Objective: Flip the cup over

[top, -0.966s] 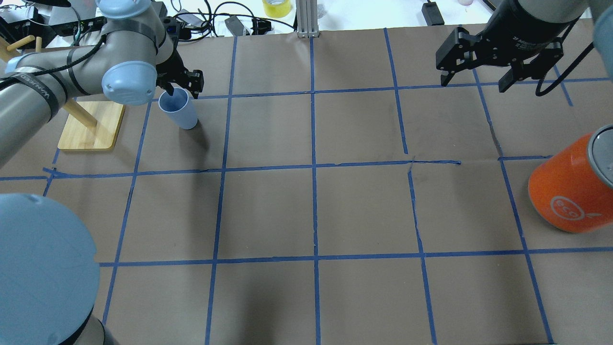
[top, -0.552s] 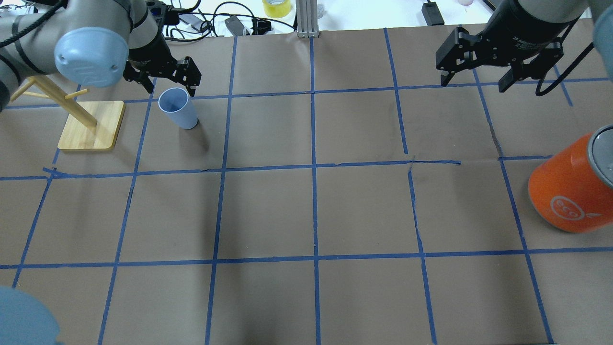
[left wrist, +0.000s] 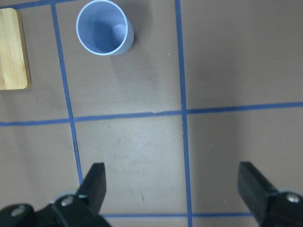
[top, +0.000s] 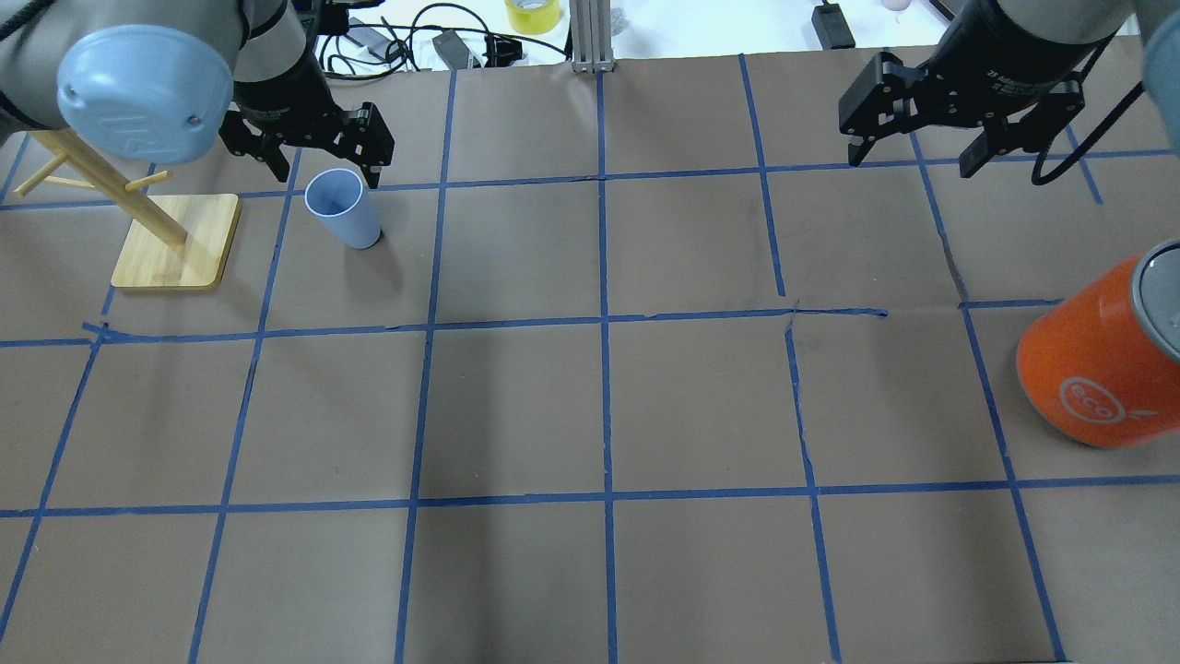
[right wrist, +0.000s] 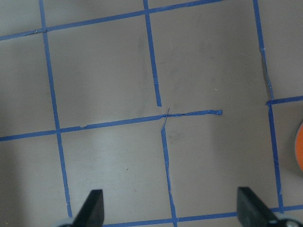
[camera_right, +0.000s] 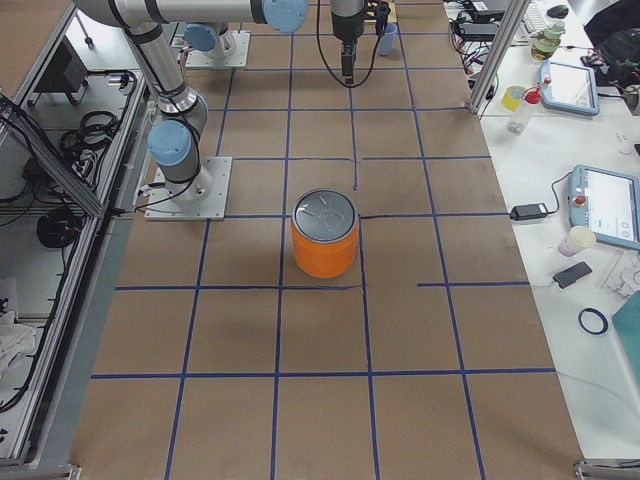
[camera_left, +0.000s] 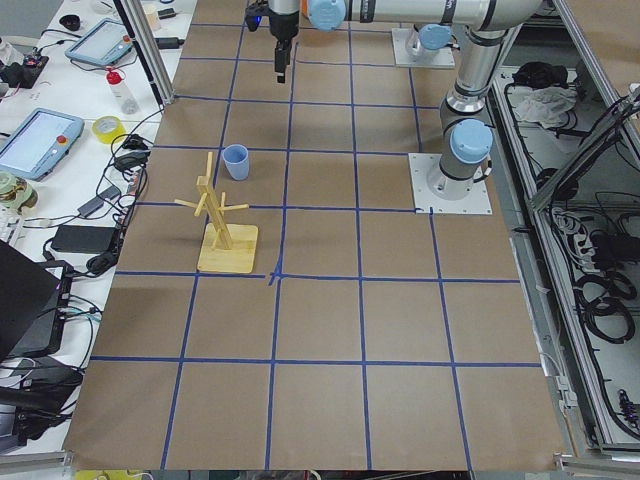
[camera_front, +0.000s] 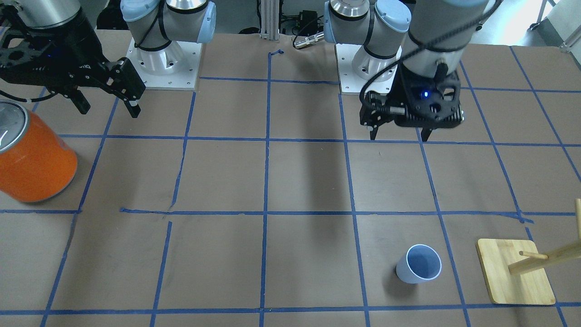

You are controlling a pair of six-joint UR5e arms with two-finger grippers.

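The pale blue cup (top: pixel 343 207) stands upright, mouth up, on the brown paper at the far left, beside the wooden rack; it also shows in the front view (camera_front: pixel 420 264), the left side view (camera_left: pixel 235 160) and the left wrist view (left wrist: pixel 103 28). My left gripper (top: pixel 327 168) is open and empty, raised well above the table and apart from the cup (camera_front: pixel 399 136); its fingers (left wrist: pixel 94 184) frame bare paper. My right gripper (top: pixel 911 164) is open and empty, high over the far right (camera_front: pixel 109 111).
A wooden peg rack on a square base (top: pixel 175 240) stands just left of the cup (camera_front: pixel 515 277). A large orange can with a silver top (top: pixel 1097 369) stands at the right edge (camera_front: pixel 32 163). Cables and a tape roll lie beyond the far table edge.
My left gripper had a finger at the cup's rim; it has lifted up and away, open. The cup stays upright in place. The right arm has not moved.
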